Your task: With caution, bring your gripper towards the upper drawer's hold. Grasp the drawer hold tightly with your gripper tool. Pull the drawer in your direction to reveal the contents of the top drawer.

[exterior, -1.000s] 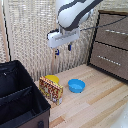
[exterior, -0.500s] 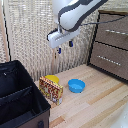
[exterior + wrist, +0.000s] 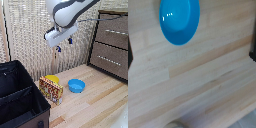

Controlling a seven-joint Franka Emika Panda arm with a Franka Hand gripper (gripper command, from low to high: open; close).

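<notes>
Wooden floor [image 3: 100,100] below; gripper [image 3: 64,45] hangs high with fingers apart, well apart from drawer hold [image 3: 116,32]. Approach slowly, centring jaws around bar on top drawer [image 3: 112,33] before clamping.

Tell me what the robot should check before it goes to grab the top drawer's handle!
1. Is the gripper empty? Ok: nothing shows between its blue tips.
2. Are the tips apart enough to fit the bar? Ok: they hang apart in the exterior view.
3. Is the gripper near the drawer hold? Not ok: it hangs over the floor, far toward the exterior view's left of the dresser.
4. Is the top drawer shut? Ok: its front looks flush with the dresser.
5. Is the way clear? Ok, it seems: the blue bowl and the snack box sit low on the floor.
6. Does the wrist camera see the handle? Not ok: it shows only floor and the bowl.
</notes>
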